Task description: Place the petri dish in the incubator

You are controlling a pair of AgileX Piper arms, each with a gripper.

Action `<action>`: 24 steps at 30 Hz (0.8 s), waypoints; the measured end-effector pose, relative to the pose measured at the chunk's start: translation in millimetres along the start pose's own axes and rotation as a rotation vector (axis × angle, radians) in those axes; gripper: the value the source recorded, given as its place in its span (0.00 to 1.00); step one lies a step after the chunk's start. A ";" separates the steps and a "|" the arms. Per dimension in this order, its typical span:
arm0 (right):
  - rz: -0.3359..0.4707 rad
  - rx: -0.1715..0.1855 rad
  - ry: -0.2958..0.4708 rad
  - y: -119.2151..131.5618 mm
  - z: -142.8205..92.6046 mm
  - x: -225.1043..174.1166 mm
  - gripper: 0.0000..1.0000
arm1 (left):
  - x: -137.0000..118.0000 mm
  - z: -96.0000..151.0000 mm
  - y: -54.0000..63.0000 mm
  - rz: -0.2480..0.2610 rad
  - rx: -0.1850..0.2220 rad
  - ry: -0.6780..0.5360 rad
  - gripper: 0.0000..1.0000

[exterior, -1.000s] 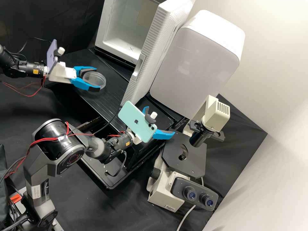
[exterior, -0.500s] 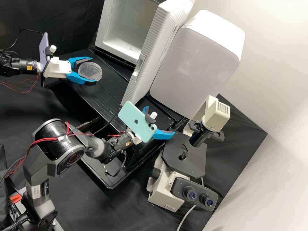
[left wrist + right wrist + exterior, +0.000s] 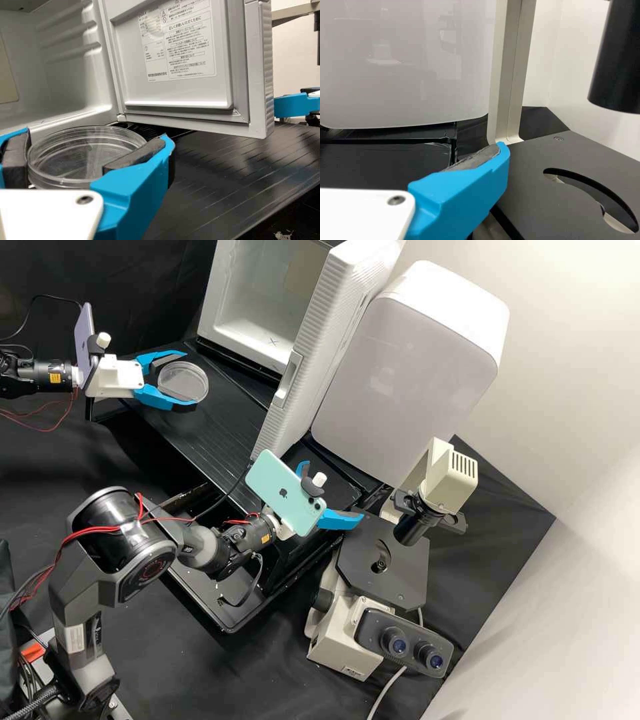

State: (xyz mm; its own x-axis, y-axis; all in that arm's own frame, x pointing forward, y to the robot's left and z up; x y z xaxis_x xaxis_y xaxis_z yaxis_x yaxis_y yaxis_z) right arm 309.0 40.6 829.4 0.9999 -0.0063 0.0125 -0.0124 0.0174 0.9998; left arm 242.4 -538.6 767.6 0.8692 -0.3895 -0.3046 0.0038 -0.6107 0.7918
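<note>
Clear petri dish [image 3: 75, 152] hangs level at upper left, pinched by the left claw [image 3: 185, 379]. Open incubator [image 3: 247, 300] stands just ahead to receive it.

one petri dish [image 3: 183, 379], one incubator [image 3: 247, 300], one microscope [image 3: 393, 573]

Dark grey left arm [image 3: 40, 371] and right arm [image 3: 200, 550], red wires [image 3: 100, 529] on both, white-blue left end effector [image 3: 187, 379] and right end effector [image 3: 357, 516], lilac phone [image 3: 83, 340] and mint phone [image 3: 285, 493] clamped at wrists.

Clear glossy plastic petri dish [image 3: 75, 150], ribbed matt black bench [image 3: 240, 170], smooth white plastic incubator [image 3: 260, 287]
</note>
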 end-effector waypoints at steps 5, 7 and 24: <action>0.000 0.000 0.000 0.0 0.0 0.0 1.00 | 0.0 0.0 0.0 0.000 0.000 0.000 0.00; 0.000 0.000 0.000 0.0 0.0 0.0 1.00 | 0.0 0.0 0.0 0.000 0.000 0.000 0.00; 0.000 0.000 0.000 0.0 0.0 0.0 1.00 | 12.8 -6.2 8.5 -0.017 0.001 -0.006 0.00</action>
State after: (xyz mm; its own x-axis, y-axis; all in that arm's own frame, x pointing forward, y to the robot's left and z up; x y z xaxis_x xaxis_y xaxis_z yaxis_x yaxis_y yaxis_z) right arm 309.0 40.6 829.4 0.9999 -0.0063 0.0125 -0.0124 0.0174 0.9998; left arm 256.6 -544.5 773.8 0.8662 -0.3830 -0.3209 0.0177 -0.6183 0.7858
